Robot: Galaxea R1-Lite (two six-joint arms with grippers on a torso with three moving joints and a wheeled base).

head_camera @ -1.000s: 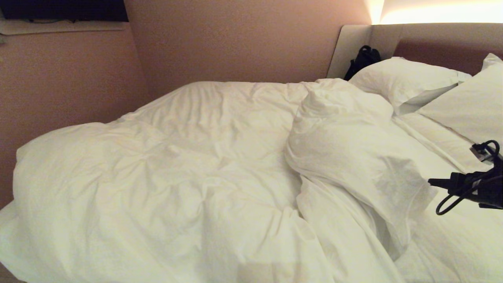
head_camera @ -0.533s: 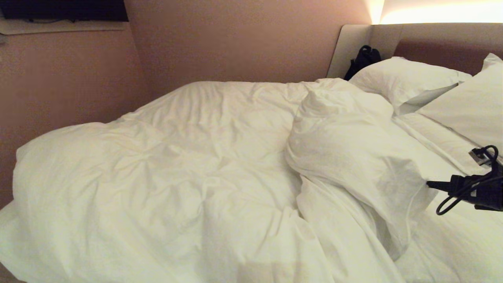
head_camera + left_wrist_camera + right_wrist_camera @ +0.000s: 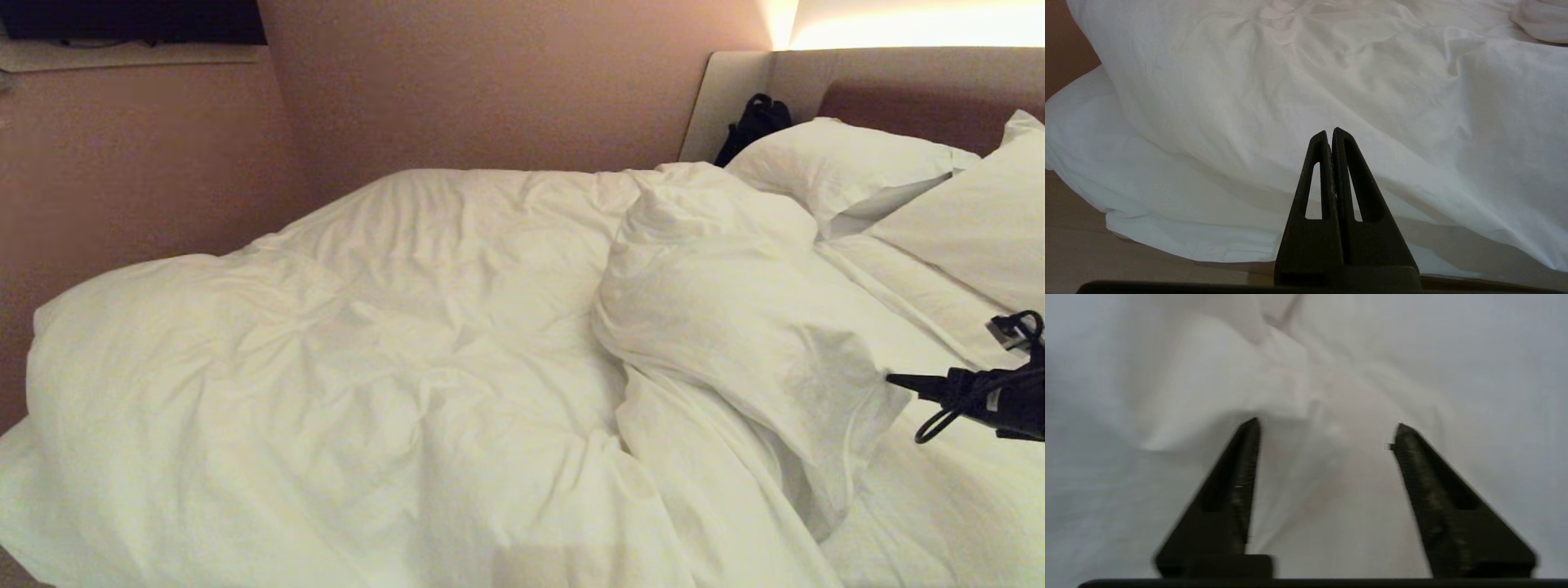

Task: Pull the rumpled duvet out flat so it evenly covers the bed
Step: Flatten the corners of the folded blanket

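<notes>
Duvet (image 3: 392, 351) folded back; pillows (image 3: 849, 167) and black bag (image 3: 755, 122) behind.

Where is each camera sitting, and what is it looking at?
Head view: high up, looking down at the puffy white duvet; right gripper shows.
Left wrist view: low by the bedside, facing the duvet; left gripper, jaws shut.
Right wrist view: close above white fabric; right gripper, jaws open.
All three share white bedding.
</notes>
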